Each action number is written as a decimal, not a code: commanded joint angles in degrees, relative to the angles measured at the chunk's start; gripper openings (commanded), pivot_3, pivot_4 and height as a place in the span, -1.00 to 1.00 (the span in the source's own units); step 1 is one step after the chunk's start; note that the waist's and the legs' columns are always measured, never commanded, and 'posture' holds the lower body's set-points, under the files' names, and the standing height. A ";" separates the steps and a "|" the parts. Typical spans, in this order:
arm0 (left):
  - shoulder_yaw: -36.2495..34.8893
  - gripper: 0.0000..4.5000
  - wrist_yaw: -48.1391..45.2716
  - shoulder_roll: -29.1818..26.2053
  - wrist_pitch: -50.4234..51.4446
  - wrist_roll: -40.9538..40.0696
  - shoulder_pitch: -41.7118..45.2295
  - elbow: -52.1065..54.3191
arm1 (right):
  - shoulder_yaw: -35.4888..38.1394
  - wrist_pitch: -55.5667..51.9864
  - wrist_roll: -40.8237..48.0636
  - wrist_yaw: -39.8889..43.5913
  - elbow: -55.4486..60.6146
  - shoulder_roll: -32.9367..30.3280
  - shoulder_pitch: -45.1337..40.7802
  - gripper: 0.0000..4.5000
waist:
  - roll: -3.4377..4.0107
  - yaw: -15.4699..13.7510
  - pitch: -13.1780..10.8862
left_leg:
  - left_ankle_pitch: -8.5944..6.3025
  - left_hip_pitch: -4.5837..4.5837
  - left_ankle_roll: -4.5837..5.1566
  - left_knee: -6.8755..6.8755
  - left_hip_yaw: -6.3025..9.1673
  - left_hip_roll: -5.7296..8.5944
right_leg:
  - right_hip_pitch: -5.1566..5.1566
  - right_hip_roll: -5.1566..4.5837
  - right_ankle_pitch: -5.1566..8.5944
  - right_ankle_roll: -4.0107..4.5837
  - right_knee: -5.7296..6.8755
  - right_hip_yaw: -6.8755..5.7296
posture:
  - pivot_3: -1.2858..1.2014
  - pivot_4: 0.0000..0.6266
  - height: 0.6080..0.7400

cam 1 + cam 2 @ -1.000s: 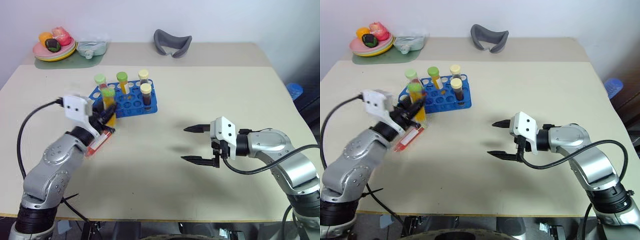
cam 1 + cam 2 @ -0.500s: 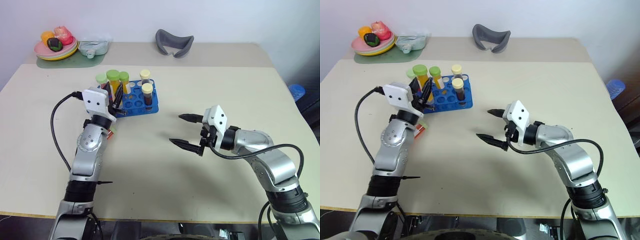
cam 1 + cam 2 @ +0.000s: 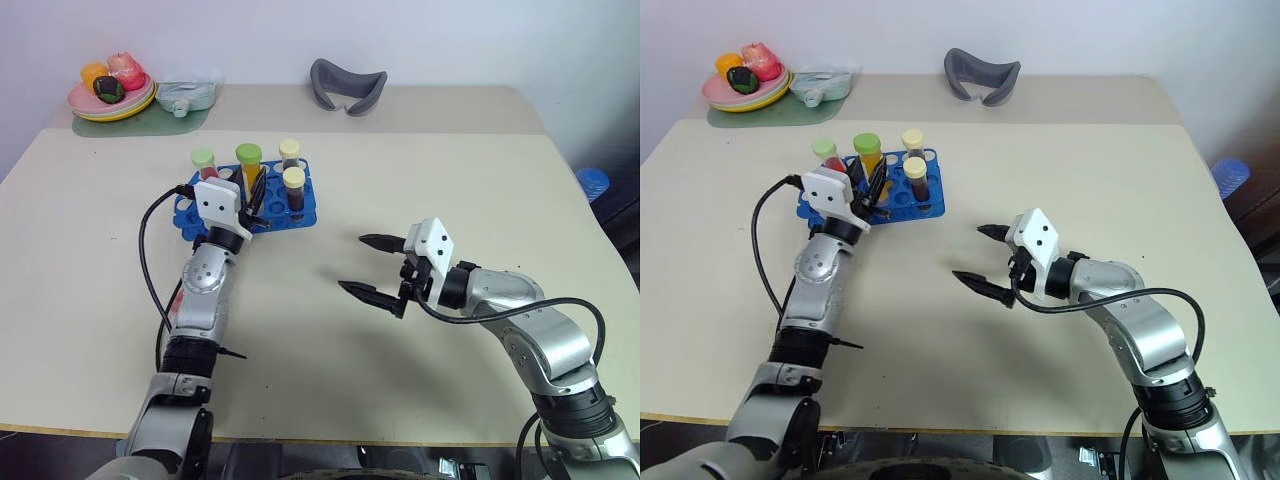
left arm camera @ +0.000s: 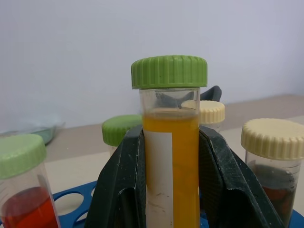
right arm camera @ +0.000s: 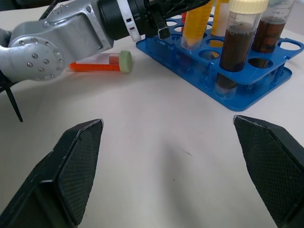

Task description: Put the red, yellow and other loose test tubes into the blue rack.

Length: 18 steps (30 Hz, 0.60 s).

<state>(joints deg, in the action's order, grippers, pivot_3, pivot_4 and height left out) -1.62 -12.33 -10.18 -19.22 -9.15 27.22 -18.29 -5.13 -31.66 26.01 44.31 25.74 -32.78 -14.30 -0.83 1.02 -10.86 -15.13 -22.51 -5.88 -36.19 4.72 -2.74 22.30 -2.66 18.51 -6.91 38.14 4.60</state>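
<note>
Yellow test tube [image 4: 170,156], green cap: clamped between the two fingers of my left gripper [image 3: 252,199], held upright over the blue rack [image 3: 300,212], on the rack's side nearest my left arm. Whether its foot has entered a hole I cannot tell.

Blue rack, contents: two cream-capped tubes [image 3: 292,190] of dark liquid, seated at the end toward my right arm; one green-capped red tube [image 3: 203,163] standing at the opposite end; another green-capped yellow tube standing behind the one I hold.

Loose red tube [image 5: 97,62], pale green cap: lying flat on the table [image 3: 450,180], just beside the rack's near edge, close under my left forearm. Not yet racked.

Right gripper [image 3: 372,267]: fingers spread wide, holding nothing, hovering over bare table well apart from the rack on its right-arm side.

Risks, as I judge them: the yellow tube may meet the rim of a hole and not the hole itself, tipping the light rack or sliding it; a tilted descent could knock the neighbouring dark tubes. My left forearm may roll the loose red tube away.

Surroundings, beyond the rack at the table's far edge: plate of toy food [image 3: 110,100], a pale container [image 3: 185,97], a grey curved object [image 3: 345,85]. None obstructs.
</note>
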 commanded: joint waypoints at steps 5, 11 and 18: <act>-1.21 -0.61 -0.13 1.15 -3.28 0.54 0.66 -1.20 | 1.00 0.50 1.01 -0.22 2.60 0.14 -0.15 1.00 | 0.00 -0.04 0.00 | 0.00 0.00 0.00 0.00 0.00 0.00 | 0.00 0.00 0.00 0.00 0.00 0.00 | 0.03 -0.52 1.00; -1.23 -0.15 -0.73 1.28 -3.17 0.27 -0.67 -0.67 | 0.91 0.36 1.26 -0.24 2.81 0.28 -0.27 1.00 | 0.00 -0.04 0.00 | 0.00 0.00 0.00 0.00 0.01 0.00 | 0.00 0.00 0.00 0.00 0.00 0.00 | 0.03 -0.52 1.00; -2.22 0.98 -1.24 0.13 0.26 -1.14 -3.48 5.24 | 0.75 0.33 1.25 -0.44 2.99 0.47 -0.36 1.00 | 0.00 0.08 0.00 | 0.00 0.00 0.00 0.00 0.01 0.00 | 0.00 0.00 0.00 0.00 0.01 0.00 | 0.03 -0.52 1.00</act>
<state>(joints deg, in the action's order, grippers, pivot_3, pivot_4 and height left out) -2.65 -13.22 -9.20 -19.80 -9.32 24.38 -17.56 -5.19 -31.77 26.14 44.04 25.77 -32.65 -14.33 -0.83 1.10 -10.86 -15.13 -22.51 -5.89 -36.19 4.73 -2.74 22.31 -2.66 18.51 -6.91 38.15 4.60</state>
